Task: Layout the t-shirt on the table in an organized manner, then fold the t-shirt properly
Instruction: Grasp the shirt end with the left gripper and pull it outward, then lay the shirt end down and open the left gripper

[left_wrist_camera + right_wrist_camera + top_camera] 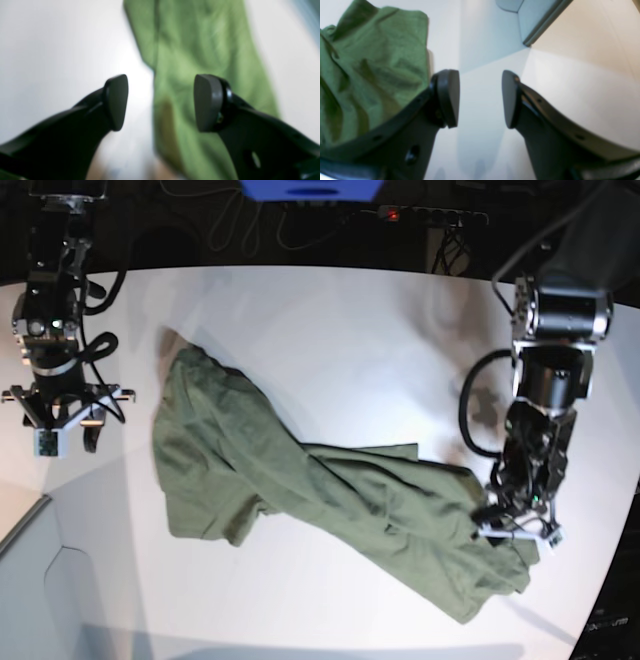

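The shirt [300, 490] lies on the table [340, 340], stretched slantwise from the far left part toward the near right corner, bunched and twisted through its middle. My left tool [515, 525] hangs over the shirt's near right end, close to the table's right edge. My right tool [62, 425] sits at the table's left edge, beside the shirt's far end and apart from it.

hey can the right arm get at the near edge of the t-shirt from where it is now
Probably yes. The right gripper hangs open over bare table just beside the t-shirt, and nothing lies between them in the base view.
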You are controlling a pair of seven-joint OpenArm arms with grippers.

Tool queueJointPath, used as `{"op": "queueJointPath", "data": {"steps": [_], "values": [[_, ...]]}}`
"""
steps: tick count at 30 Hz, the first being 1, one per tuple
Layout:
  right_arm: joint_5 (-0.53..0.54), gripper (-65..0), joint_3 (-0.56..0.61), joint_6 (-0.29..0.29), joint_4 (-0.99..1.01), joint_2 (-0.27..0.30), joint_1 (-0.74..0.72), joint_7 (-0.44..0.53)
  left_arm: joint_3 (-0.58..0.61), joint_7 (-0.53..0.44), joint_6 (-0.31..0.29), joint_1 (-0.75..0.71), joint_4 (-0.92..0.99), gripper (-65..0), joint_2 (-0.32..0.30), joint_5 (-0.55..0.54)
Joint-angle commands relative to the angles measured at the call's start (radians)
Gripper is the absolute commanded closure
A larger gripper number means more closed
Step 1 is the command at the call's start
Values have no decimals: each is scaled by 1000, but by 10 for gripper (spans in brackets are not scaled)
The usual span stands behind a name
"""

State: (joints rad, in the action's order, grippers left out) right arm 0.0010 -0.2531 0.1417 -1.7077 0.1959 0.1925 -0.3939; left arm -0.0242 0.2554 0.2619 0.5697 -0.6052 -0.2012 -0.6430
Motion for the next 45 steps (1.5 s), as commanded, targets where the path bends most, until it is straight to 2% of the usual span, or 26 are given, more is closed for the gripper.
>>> {"op": "queueJointPath", "data": {"steps": [1, 5, 13, 19, 21, 22, 23, 25, 26, 28, 31, 33, 40, 45], "values": [[0, -278, -4, -4, -19, 9, -1, 25, -1, -21, -3, 13, -20, -402, -4, 5], [0, -278, -4, -4, -19, 9, 3, 26, 4, -21, -3, -37, -12, -403, 4, 5], [0, -277, -5, -4, -19, 9, 29, 26, 5, -21, -3, -56, -11, -403, 62, 7], [0, -276, -7, -4, -21, 9, 66, 28, 5, -21, -3, -55, -11, -396, 65, 7], [0, -276, -7, -4, -21, 9, 72, 28, 5, -21, -3, -55, -9, -344, 75, 7], [0, -276, -7, -4, -18, 10, 72, 28, 5, -21, -5, -56, -9, -292, 75, 7], [0, -276, -7, -4, -15, 12, 72, 28, 5, -21, -5, -56, -9, -233, 75, 7], [0, -276, -8, -4, -15, 15, 71, 28, 5, -21, -5, -56, -9, -60, 75, 7], [0, -276, -8, -4, -15, 15, 71, 28, 5, -18, -5, -56, -9, 0, 76, 7], [0, -276, -8, -4, -15, 17, 71, 28, 5, -17, -5, -64, -9, -14, 75, 7], [0, -276, -8, -4, -15, 17, 69, 28, -1, -14, -5, -96, -42, 0, 73, -4], [0, -276, -8, -4, -15, 17, 69, 28, -3, -12, -5, -149, -163, 0, 72, -7], [0, -276, -8, -4, -13, 17, 66, 29, -23, -17, 7, -472, -859, 0, 67, -56], [0, -276, -7, -4, -13, 17, 65, 31, -128, -18, 7, -745, -1143, 0, 121, -61]]}}
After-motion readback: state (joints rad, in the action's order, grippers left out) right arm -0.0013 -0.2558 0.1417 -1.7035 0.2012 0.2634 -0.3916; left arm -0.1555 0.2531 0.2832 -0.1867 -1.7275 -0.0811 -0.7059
